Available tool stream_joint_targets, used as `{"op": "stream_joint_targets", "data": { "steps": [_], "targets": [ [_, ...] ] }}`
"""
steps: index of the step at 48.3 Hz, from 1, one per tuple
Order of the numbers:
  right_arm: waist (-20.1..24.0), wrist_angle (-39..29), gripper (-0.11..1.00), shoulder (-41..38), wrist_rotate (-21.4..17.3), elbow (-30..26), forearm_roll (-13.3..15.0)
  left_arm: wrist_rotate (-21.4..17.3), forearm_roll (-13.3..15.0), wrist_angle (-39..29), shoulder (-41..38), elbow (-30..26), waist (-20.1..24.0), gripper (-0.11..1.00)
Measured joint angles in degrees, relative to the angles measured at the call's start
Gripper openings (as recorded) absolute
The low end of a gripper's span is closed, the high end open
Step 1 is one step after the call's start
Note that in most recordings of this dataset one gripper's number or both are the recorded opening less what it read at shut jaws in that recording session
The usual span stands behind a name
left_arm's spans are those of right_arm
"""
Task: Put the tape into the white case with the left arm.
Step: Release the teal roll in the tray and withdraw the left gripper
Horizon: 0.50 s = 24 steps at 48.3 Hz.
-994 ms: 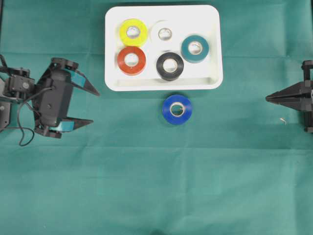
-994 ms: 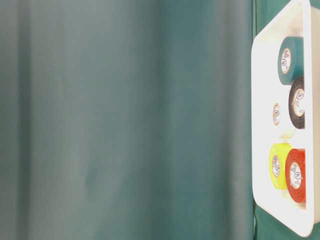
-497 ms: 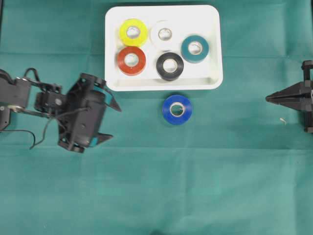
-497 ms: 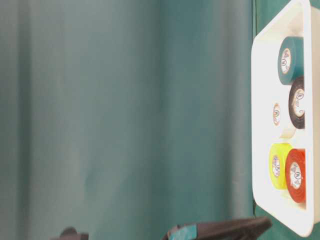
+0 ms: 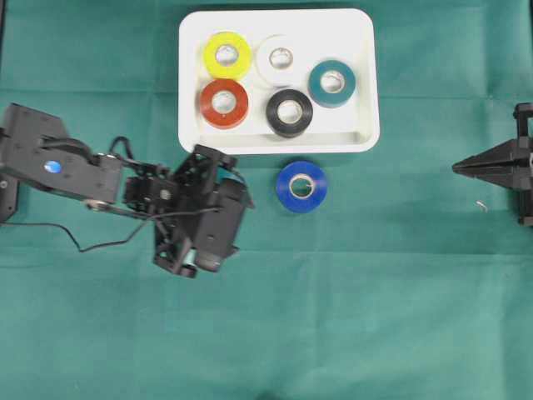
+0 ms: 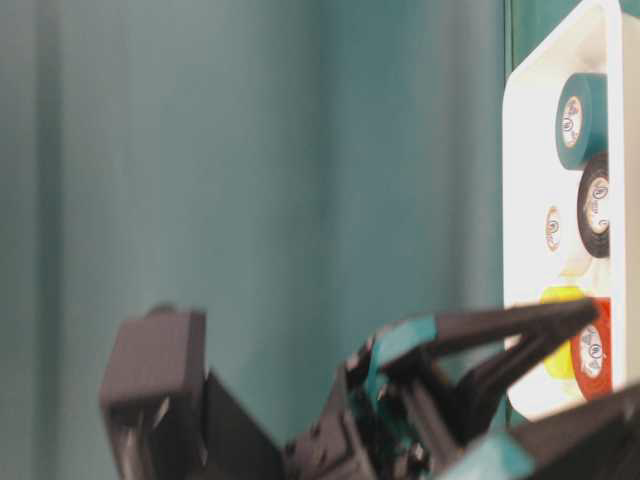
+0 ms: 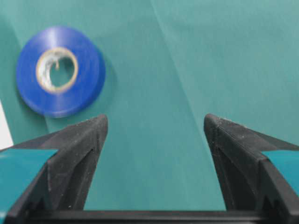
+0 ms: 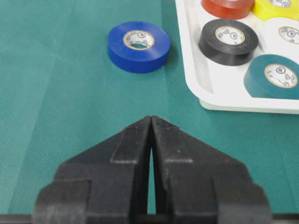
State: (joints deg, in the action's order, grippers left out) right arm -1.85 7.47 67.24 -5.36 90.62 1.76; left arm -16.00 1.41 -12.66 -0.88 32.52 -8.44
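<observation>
wide apart stand the jaws of the left gripper (image 7: 154,126), with only green cloth (image 7: 196,56) between the two teal-banded fingers (image 7: 70,149) in the left wrist view. nothing is held. just beyond the left fingertip, up and to the left in that view, lies the blue tape (image 7: 60,71), flat on the cloth and clear of the gripper. from overhead the left arm (image 5: 58,162) reaches across from the left edge, a black cable (image 5: 100,242) trailing under it, and the gripper sits near the blue tape (image 5: 301,186) but apart from it, slightly lower in the view.

the right gripper (image 8: 152,123) has its jaws pressed together, tips meeting on a thin line, and it grips nothing. overhead it rests at the right edge (image 5: 466,167), well apart from the tape.

beyond the blue tape sits the white case (image 5: 362,83), its near rim just beside the roll without clearly touching it. inside lie five rolls: yellow tape (image 5: 227,55), white tape (image 5: 280,58), teal tape (image 5: 332,82), red tape (image 5: 223,102) and black tape (image 5: 289,112). the table-level view shows the case (image 6: 520,200) side on, with the gripper fingers blurred in front.
</observation>
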Motion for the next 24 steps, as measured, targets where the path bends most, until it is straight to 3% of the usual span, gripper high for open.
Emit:
{"op": "stream_joint_targets", "data": {
  "steps": [24],
  "targets": [
    [0.0,0.0,-0.09,0.0,0.0,-0.1,0.0,-0.1,0.0,-2.2,-12.0,-12.6,0.0,0.83]
  ]
}}
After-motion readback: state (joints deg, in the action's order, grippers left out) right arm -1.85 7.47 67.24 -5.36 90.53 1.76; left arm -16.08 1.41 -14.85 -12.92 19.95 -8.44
